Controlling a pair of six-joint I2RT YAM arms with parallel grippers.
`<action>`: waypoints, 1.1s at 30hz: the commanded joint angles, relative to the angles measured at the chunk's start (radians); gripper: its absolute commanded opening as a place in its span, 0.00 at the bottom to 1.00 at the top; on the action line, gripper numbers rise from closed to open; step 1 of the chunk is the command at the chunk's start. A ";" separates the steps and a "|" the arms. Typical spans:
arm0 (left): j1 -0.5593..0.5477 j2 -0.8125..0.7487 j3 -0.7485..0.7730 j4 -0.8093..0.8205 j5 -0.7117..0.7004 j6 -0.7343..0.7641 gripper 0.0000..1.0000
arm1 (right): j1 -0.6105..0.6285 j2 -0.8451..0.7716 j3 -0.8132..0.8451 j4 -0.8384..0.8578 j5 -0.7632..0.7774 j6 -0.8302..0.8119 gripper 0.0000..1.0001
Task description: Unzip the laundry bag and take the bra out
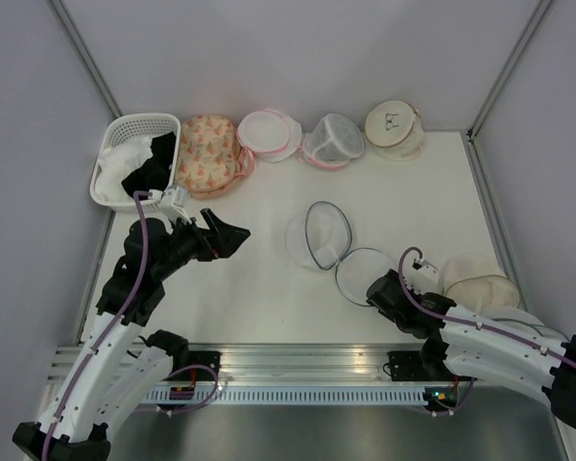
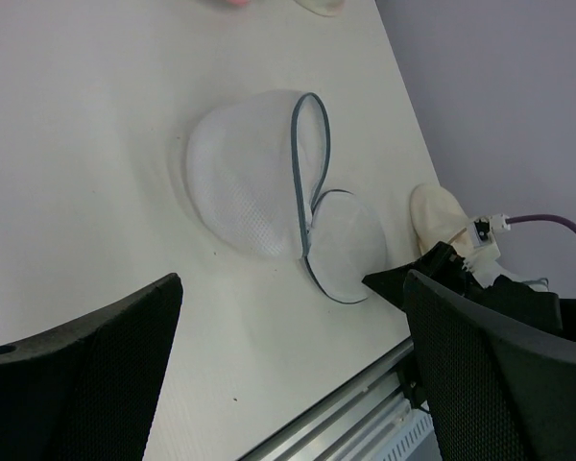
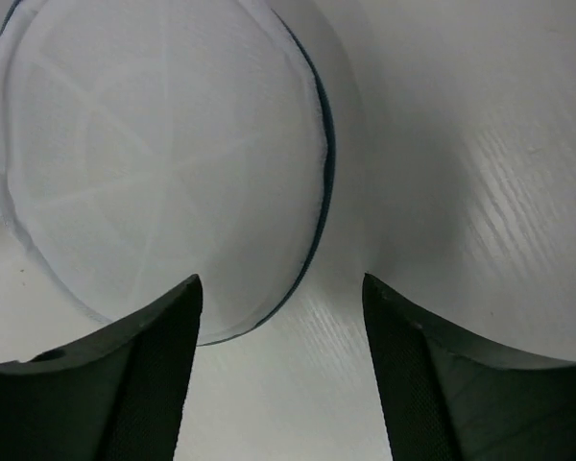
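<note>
The laundry bag (image 1: pixel 317 235) lies mid-table, unzipped, its dark-rimmed round lid (image 1: pixel 365 272) flopped flat beside it. No bra shows inside it. A black fabric piece, apparently the bra (image 1: pixel 152 163), lies in the white basket (image 1: pixel 115 130) beside a white cloth. My left gripper (image 1: pixel 232 235) is open and empty, left of the bag, which shows in the left wrist view (image 2: pixel 245 182) beyond the gripper (image 2: pixel 293 283). My right gripper (image 1: pixel 374 288) is open and empty at the lid's near edge; the lid (image 3: pixel 163 163) fills the left half of its view above the gripper (image 3: pixel 280 283).
Along the back stand a floral pink bag (image 1: pixel 206 154), two pink-trimmed mesh bags (image 1: pixel 269 134) (image 1: pixel 333 142) and a cream bag (image 1: pixel 396 128). Another cream bag (image 1: pixel 480 279) lies at the right, by my right arm. A metal rail (image 1: pixel 298 360) runs along the near edge.
</note>
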 commanded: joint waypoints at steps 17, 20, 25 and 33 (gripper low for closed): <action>-0.002 -0.137 -0.046 -0.076 0.089 -0.031 0.99 | -0.003 0.038 0.413 -0.296 0.405 -0.206 0.00; -0.004 -0.145 -0.040 -0.081 0.091 -0.040 0.99 | -0.003 0.181 0.611 -0.341 0.428 -0.374 0.00; -0.004 -0.171 -0.043 -0.096 0.083 -0.060 0.99 | 0.000 0.466 0.864 -0.222 0.351 -0.791 0.00; -0.004 -0.225 -0.056 -0.151 0.001 -0.095 0.99 | 0.208 0.980 1.065 -0.084 0.737 -1.093 0.00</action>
